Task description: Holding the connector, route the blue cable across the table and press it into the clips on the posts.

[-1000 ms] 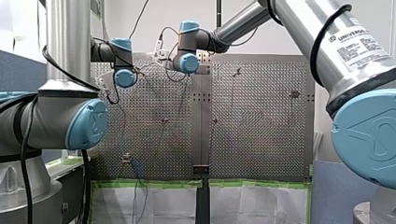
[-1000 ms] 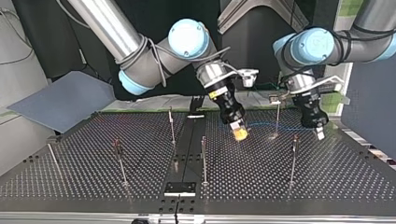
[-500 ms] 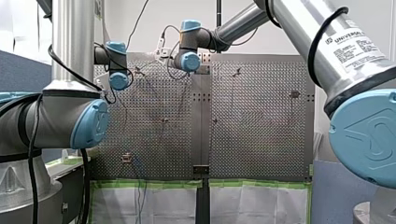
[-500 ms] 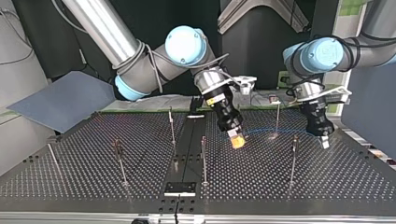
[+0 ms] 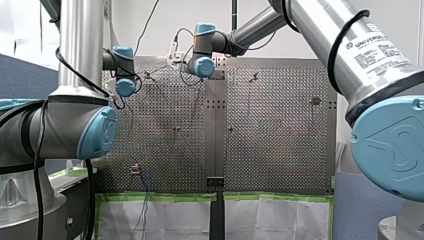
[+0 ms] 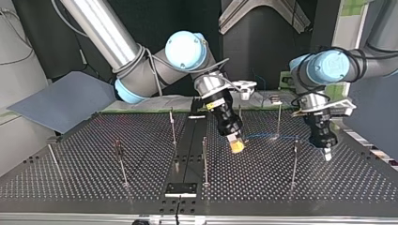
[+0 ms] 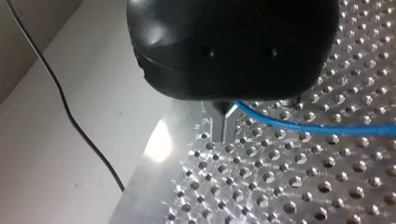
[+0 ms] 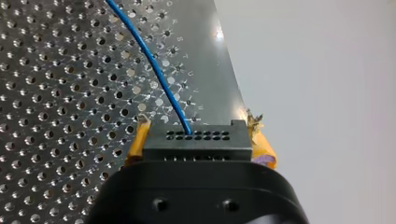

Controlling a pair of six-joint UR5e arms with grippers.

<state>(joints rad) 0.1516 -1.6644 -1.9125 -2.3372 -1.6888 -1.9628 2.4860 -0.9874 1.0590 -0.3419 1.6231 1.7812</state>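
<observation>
My right claw [image 8: 197, 133] is closed on the connector [image 8: 195, 142]. Its two yellow pads [image 8: 137, 140] press on the two short sides of this black block, and the block fills the whole gap between them. The connector has rows of small holes on its face, and the end of the blue cable [image 8: 154, 70] sits in one of these holes, close to the middle. From this hole the cable goes away from the connector in a soft curve over the perforated table [image 8: 56, 93].

In the top view the connector is held low over the table, with the claw tilted. I cannot tell if it touches the table. At the top view's right of the connector, well apart from it, hangs my left claw [image 6: 327, 153], pointing down at the table. In the left wrist view its metal fingers [image 7: 219, 126] are drawn together at the tips. The blue cable comes out from between them and runs on above the holes of the table, so this claw is closed around the cable.

Between the connector and my left claw stands a thin post [image 6: 278, 117] with a clip [image 6: 275, 98] on its top. The cable passes by the lower part of this post, well under the clip. A second post [image 6: 294, 161] stands just beside my left claw, on the connector's side. Another post [image 6: 204, 159] stands near the connector, at the top view's left of it.
</observation>
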